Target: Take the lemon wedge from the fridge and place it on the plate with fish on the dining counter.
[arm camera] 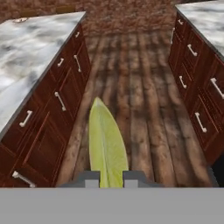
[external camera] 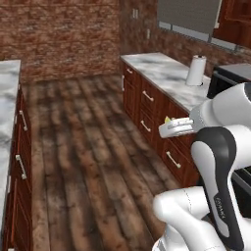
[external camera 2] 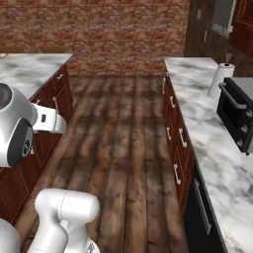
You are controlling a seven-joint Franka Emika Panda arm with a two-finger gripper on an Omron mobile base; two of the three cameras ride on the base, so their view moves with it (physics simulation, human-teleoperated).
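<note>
While the arm reaches out over the wooden floor (arm camera: pixel 131 87) of the aisle, its hand (arm camera: pixel 110 178) is pinching the lemon wedge (arm camera: pixel 107 144) between two dark fingertips (arm camera: pixel 87 178), the yellow-green sliver pointing forward. From the left base view a speck of yellow shows at the hand (external camera: pixel 172 127), held level with the drawer fronts. Marble-topped benches (arm camera: pixel 30 52) run along both sides. A paper towel roll (external camera: pixel 196 70) stands near the right bench's far end, beside a dark oven (external camera 2: pixel 237 116).
</note>
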